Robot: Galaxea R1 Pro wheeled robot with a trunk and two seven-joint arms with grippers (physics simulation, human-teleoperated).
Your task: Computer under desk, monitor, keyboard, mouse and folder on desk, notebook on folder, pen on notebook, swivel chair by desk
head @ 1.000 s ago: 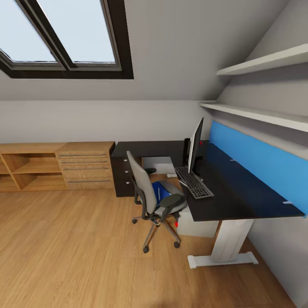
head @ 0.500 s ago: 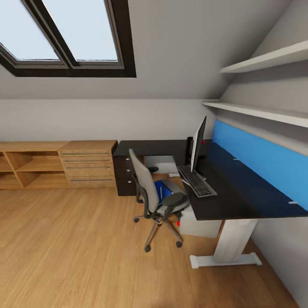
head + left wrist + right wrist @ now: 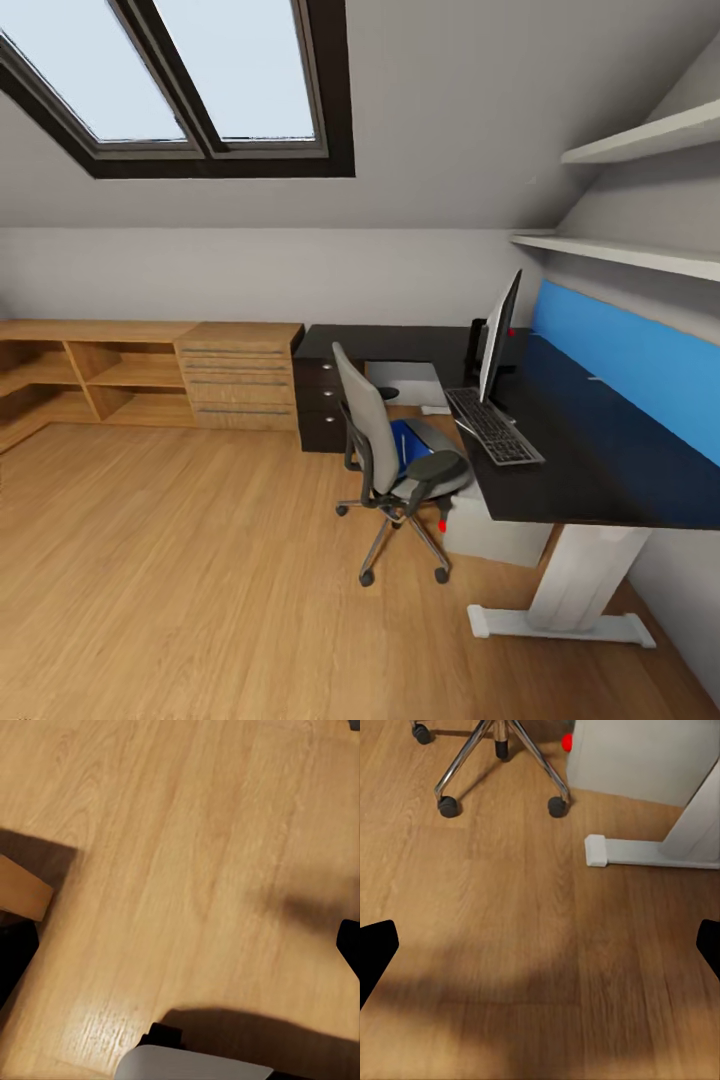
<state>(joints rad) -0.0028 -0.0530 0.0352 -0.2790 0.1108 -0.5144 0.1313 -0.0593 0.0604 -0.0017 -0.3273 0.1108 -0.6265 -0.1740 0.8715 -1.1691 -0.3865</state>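
The black-topped desk (image 3: 600, 470) runs along the right wall. On it the monitor (image 3: 497, 335) stands edge-on, with the black keyboard (image 3: 495, 425) lying in front of it. The grey swivel chair (image 3: 385, 450) faces the desk, and the blue folder (image 3: 410, 443) lies on its seat. Under the desk sits the light grey computer (image 3: 495, 530), also seen beside the chair's chrome base (image 3: 495, 750) as the computer (image 3: 637, 757). The mouse, notebook and pen are out of view. My left gripper (image 3: 180, 952) and right gripper (image 3: 540, 949) hang open over bare floor.
A low light-wood cabinet (image 3: 150, 380) with shelves and drawers lines the back wall left of the desk's black drawers (image 3: 325, 400). The desk's white foot (image 3: 645, 851) lies on the wooden floor. Two wall shelves (image 3: 640, 255) hang above a blue panel (image 3: 630, 350).
The whole head view has shifted, so desk, chair and cabinet sit further right in the picture and a little nearer. The things themselves have not moved.
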